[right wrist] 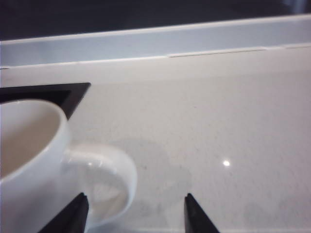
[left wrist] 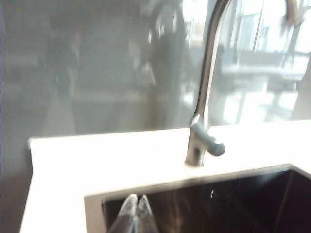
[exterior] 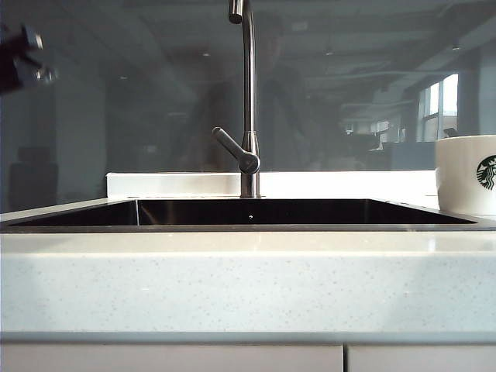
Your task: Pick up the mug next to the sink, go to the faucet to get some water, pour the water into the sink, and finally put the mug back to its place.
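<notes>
**Sink station: clearances, mug, item count**

Edges and room: The right gripper (right wrist: 136, 213) is hovering over the pale speckled stone countertop (right wrist: 218, 126), its two dark fingertips standing wide apart and holding nothing. Beyond the tips, bare counter is running clear to the raised back ledge (right wrist: 194, 36). The left gripper (left wrist: 136, 213) is hanging above the near corner of the wide rectangular dark glossy sink (left wrist: 233, 199), its translucent fingertips pressed together with nothing between them; the basin rim is lying just ahead of it, open counter beyond that.

Task item: The white ceramic cylindrical mug (right wrist: 34, 160) is sitting on the counter beside the sink's corner, right at the right gripper. Its loop handle (right wrist: 109, 182) is reaching into the gap between the spread fingertips; contact cannot be told. The exterior view is showing its round green logo (exterior: 487, 172).

Count: one mug; one sink; one tall slim brushed-steel faucet (left wrist: 204, 97) with one angled lever (exterior: 232, 147), standing ahead of the left gripper; two grippers.
</notes>
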Controlling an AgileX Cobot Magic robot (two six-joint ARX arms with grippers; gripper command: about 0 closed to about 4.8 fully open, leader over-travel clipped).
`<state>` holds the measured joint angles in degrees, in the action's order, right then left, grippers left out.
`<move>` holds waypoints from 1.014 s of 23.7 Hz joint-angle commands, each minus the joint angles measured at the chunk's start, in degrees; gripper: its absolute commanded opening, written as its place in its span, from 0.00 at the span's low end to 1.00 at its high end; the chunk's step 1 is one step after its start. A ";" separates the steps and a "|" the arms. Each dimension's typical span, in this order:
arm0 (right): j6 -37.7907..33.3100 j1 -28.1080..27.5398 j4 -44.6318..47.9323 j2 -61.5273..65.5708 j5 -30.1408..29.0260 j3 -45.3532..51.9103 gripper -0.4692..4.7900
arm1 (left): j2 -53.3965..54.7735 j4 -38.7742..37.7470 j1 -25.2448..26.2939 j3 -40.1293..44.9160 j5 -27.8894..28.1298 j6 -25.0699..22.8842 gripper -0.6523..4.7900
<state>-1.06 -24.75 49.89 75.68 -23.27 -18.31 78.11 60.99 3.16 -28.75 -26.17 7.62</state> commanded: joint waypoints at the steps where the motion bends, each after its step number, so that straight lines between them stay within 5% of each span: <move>1: 0.02 -0.20 0.94 3.85 -1.09 -3.78 0.61 | 5.84 1.81 0.02 -4.31 -4.59 2.10 0.12; 9: 3.06 2.71 -1.20 8.46 -2.36 -6.97 0.61 | 12.92 1.81 0.00 -11.63 -4.61 2.29 0.12; 21: 3.21 3.54 -1.22 13.68 1.05 -10.73 0.58 | 12.98 1.68 0.00 -11.98 -4.66 2.29 0.12; 23: 3.21 4.15 -1.20 15.21 1.07 -12.59 0.52 | 12.98 1.68 0.00 -11.98 -4.68 2.29 0.12; 24: 3.23 4.85 -1.22 15.26 1.42 -13.16 0.40 | 12.98 1.68 0.00 -11.98 -4.68 2.29 0.12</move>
<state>2.02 -20.32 47.59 91.20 -22.11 -30.96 91.26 61.93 3.16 -40.56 -30.55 9.93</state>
